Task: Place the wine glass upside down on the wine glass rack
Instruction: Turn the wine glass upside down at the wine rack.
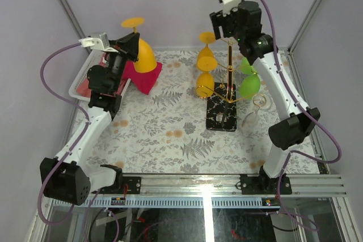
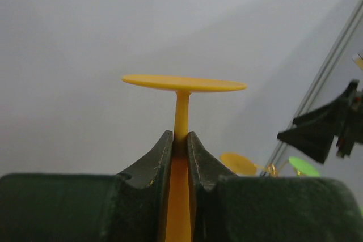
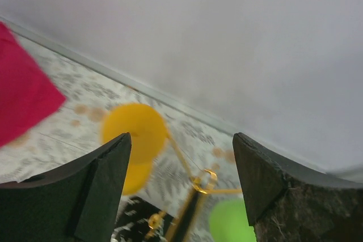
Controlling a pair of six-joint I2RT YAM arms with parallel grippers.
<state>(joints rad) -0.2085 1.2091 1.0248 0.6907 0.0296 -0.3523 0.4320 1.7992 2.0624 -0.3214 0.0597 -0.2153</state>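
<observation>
My left gripper (image 1: 129,47) is shut on the stem of a yellow wine glass (image 1: 144,56), held upside down above the back left of the table, foot (image 1: 133,22) up. In the left wrist view the stem (image 2: 181,114) runs up between the closed fingers of the gripper (image 2: 180,140) to the flat foot (image 2: 184,83). The wine glass rack (image 1: 229,63), a gold pole on a black veined base (image 1: 222,113), stands right of centre. My right gripper (image 1: 216,26) hovers open above the rack top (image 3: 204,182), nothing between its fingers (image 3: 181,140).
Two yellow glasses (image 1: 205,69) hang on the rack's left arms and two green ones (image 1: 249,83) on its right. Clear glasses (image 1: 254,111) lie beside the base. A pink cloth (image 1: 146,77) and a white tray (image 1: 79,86) sit at the back left.
</observation>
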